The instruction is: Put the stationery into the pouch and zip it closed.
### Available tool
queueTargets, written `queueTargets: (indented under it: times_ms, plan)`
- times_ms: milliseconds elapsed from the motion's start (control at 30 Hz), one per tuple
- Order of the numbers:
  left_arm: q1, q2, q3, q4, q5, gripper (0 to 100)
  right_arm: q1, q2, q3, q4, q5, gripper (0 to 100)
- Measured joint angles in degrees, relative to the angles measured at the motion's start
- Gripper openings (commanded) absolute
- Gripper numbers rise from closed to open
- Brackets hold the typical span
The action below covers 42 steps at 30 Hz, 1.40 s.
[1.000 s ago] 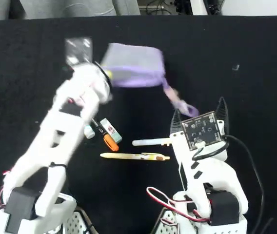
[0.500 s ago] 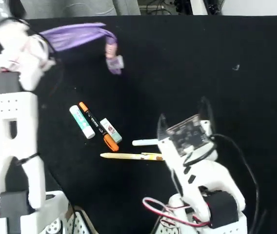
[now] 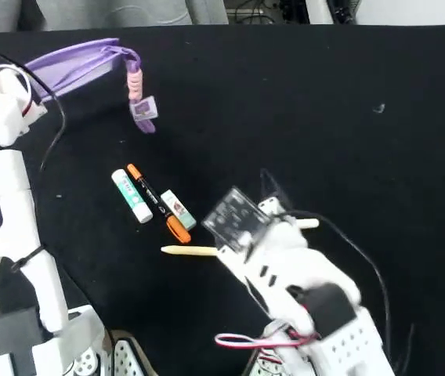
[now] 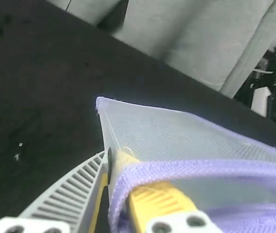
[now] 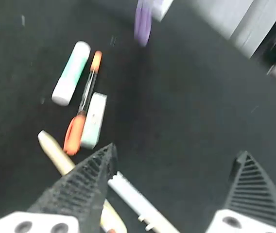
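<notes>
Leftmost, the left gripper (image 4: 112, 167) is clamped on one end of the purple pouch (image 3: 74, 63), which it holds near the table's (image 3: 324, 117) far left corner. The pouch's strap (image 3: 135, 82) hangs down with a small tag (image 3: 142, 110) at its end. Next comes a cluster lying on the table: a white and green glue stick (image 3: 131, 196), an orange marker (image 3: 157, 205) just beside it, then a small eraser (image 3: 178, 209) touching the marker. A yellow pen (image 3: 189, 251) lies nearer the arms. Right of these, the right gripper (image 5: 176, 153) hovers with its jaws spread wide and holds nothing. It is above the yellow pen and a white pen (image 5: 138, 199).
</notes>
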Motion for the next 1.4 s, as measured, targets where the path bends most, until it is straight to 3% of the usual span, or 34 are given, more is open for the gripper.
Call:
queueTargets:
  times_ms: [267,500,667,1167,1267,1400]
  plan:
    - [-2.9,0.0,5.8,-4.6,0.0,3,-1.6,20.7,-2.6,-0.7,2.9,35.9]
    - [-3.0,0.0,10.2,-10.1,0.0,3,-9.5,32.4,-2.7,-1.3,9.9,35.9]
    - [-5.0,0.0,12.7,-14.7,0.0,3,-9.5,37.8,-2.7,-2.2,12.6,35.9]
    - [-5.0,0.0,12.7,-15.1,0.0,3,-5.0,63.4,-10.7,-9.2,16.3,35.9]
    - [-5.0,0.0,12.7,-15.1,0.0,3,-4.0,69.6,-13.5,-9.2,16.9,30.2]
    - [-5.0,0.0,12.7,-15.1,0.0,3,-4.0,75.9,-17.5,-9.1,17.0,13.2]
